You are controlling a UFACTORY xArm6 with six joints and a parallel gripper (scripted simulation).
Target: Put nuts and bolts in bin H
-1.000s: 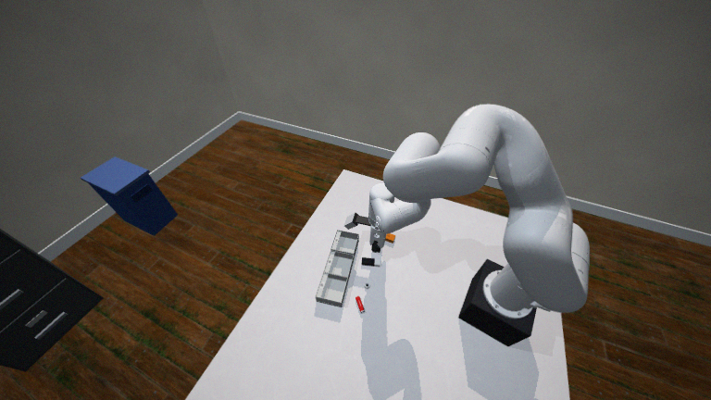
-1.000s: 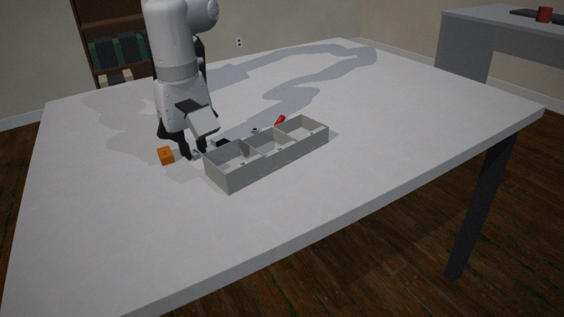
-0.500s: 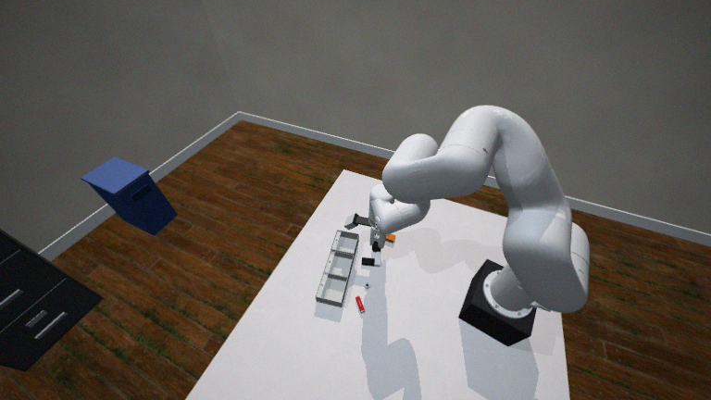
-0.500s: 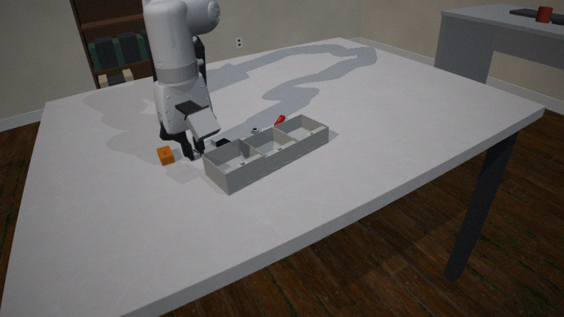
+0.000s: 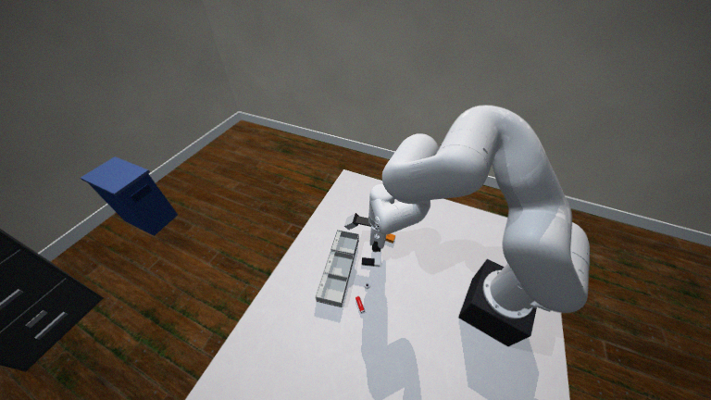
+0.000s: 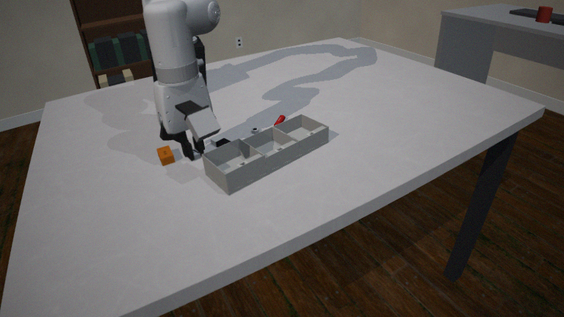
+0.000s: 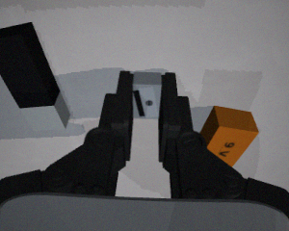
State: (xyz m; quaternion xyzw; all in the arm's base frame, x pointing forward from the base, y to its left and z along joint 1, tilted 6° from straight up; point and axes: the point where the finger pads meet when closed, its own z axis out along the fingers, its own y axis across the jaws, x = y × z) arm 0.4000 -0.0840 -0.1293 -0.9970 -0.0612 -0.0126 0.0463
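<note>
My gripper (image 5: 375, 246) (image 6: 194, 154) (image 7: 146, 91) is down at the table top, shut on a small grey block (image 7: 148, 95) with a dark slot and a dot on its top face. An orange cube (image 5: 390, 238) (image 6: 165, 155) (image 7: 229, 134) lies just beside the fingers. A black block (image 5: 367, 261) (image 6: 222, 141) (image 7: 21, 64) lies on the other side, close to the row of three grey bins (image 5: 329, 301) (image 6: 249, 170). A small metal nut (image 5: 367, 285) (image 6: 255, 130) and a red thing (image 5: 359, 304) (image 6: 279, 119) lie further along the bins. I cannot read the bin marks.
The white table (image 5: 293, 354) (image 6: 333, 89) carries the arm's black base (image 5: 498, 306). Off the table are a blue box (image 5: 130, 193), a dark cabinet (image 5: 31, 301), and a second table (image 6: 499, 35) with a red cup (image 6: 543, 13).
</note>
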